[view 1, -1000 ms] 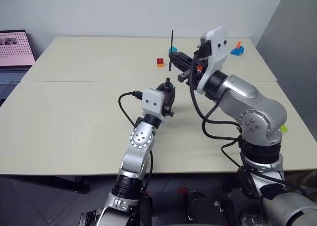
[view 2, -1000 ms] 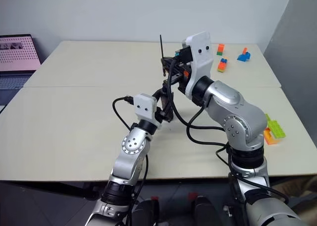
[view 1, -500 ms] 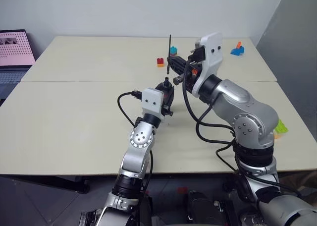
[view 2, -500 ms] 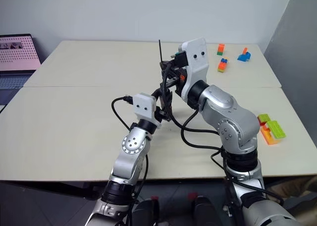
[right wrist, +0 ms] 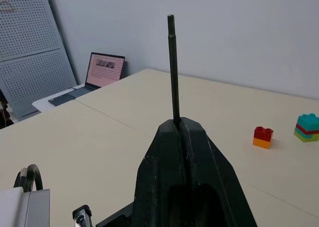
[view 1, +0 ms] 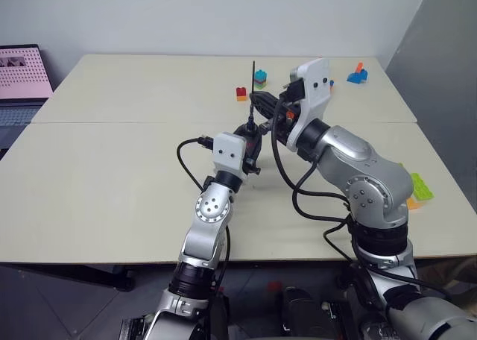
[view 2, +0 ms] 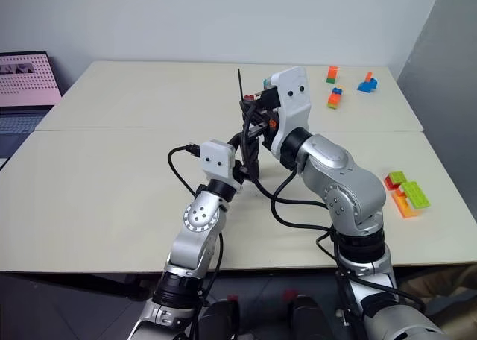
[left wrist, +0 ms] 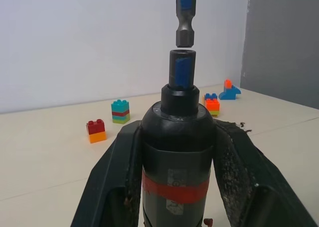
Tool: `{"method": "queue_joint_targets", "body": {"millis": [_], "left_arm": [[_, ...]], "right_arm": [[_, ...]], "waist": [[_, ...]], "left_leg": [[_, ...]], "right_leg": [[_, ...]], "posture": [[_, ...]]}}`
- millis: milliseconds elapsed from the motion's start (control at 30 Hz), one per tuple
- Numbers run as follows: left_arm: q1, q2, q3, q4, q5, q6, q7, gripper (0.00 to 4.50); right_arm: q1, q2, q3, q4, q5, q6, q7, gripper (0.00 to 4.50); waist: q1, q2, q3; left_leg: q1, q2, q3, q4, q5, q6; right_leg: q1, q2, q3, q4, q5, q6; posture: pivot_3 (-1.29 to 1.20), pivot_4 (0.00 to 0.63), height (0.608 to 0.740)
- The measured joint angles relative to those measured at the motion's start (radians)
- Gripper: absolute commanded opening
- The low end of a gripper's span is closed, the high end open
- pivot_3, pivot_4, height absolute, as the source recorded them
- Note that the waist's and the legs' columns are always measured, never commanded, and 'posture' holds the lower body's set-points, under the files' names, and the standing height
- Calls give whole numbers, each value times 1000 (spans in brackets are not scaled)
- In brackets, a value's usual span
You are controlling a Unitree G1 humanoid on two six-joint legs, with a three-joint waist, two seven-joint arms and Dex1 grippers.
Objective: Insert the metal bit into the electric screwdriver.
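A pale beige desk (view 1: pixel 112 176) stands against a plain white wall, a laptop (view 1: pixel 22 79) at its far left edge. Left hand (left wrist: pixel 174 177) grips the electric screwdriver (left wrist: pixel 178 152) upright. Right hand (right wrist: pixel 182 132) pinches the metal bit (right wrist: pixel 173 67) just above its socket. Toy bricks (view 1: pixel 241 93) sit beyond.

- My screwdriver (left wrist: pixel 177 152): dark grey-black body, red band, blue strip in its collar.
- The bit (right wrist: pixel 173 67): dull grey shaft; blue mark on its hex end.
- Bricks: red over orange (left wrist: pixel 95 130); teal, red, green stack (left wrist: pixel 120 111).
- Table (view 1: pixel 112 168): pale cream.
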Motion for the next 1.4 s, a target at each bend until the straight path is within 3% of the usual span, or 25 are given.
{"method": "queue_joint_targets", "body": {"millis": [500, 1067, 1400], "left_arm": [[0, 1, 0, 0, 0, 1, -2, 1653], [1, 1, -2, 0, -1, 2, -5, 1653], [1, 1, -2, 0, -1, 2, -7, 1653]], "right_arm": [[39, -4, 36, -3, -47, -69, 24, 0], [9, -15, 20, -25, -26, 38, 43, 0], [-90, -120, -25, 75, 47, 106, 198, 0]], "waist": [[0, 0, 0], [0, 0, 0], [0, 0, 0]], "left_leg": [[0, 0, 0, 0, 0, 0], [0, 0, -1, 0, 0, 0], [0, 0, -1, -1, 0, 0]], "right_leg": [[0, 0, 0, 0, 0, -1], [0, 0, 0, 0, -3, -5], [0, 0, -1, -1, -3, -5]], "posture": [[0, 150, 740], [0, 150, 740], [0, 150, 740]]}}
